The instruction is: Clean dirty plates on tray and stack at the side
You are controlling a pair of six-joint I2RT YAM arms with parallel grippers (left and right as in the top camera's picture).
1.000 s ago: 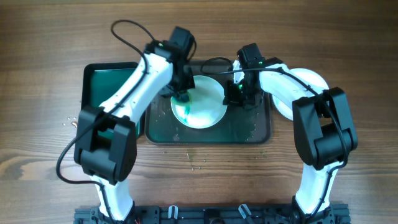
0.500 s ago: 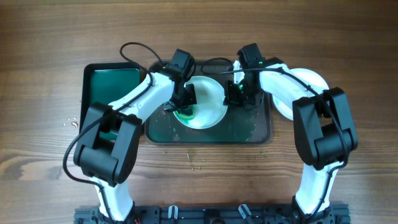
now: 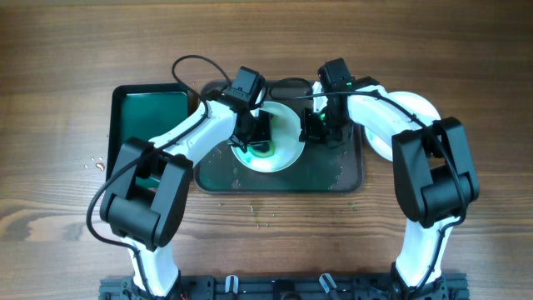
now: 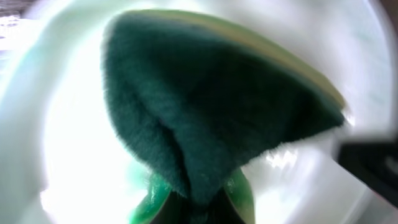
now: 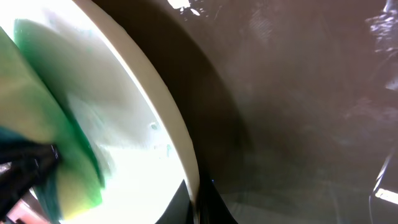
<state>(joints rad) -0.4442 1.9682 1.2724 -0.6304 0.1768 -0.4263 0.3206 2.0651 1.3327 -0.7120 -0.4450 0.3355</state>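
A round white plate (image 3: 281, 150), smooth and glossy with a shallow raised rim, lies on the dark rectangular tray (image 3: 333, 177) at the middle of the overhead view, on a brown wood-grain worktop (image 3: 67, 67). The tray's surface is wet and shiny, with pale flecks and droplets scattered over it. The left claw (image 3: 254, 133) is clamped on a sponge (image 3: 258, 150), pressing it against the left half of the plate. In the left wrist view the sponge (image 4: 211, 106) fills the frame: a dark green, fuzzy scouring face with a thin yellow foam layer along its upper edge, pinched at the bottom between black fingers (image 4: 239, 193). Pale green smears tint the white around it. The right claw (image 3: 313, 129) sits at the plate's right rim, narrowed onto it; in the right wrist view the cream rim (image 5: 180, 149) curves down into a dark finger (image 5: 208, 205) at bottom centre. A green rectangular bin (image 3: 146, 108) stands just left of the tray. Small crumbs (image 3: 93, 163) dot the worktop at left.
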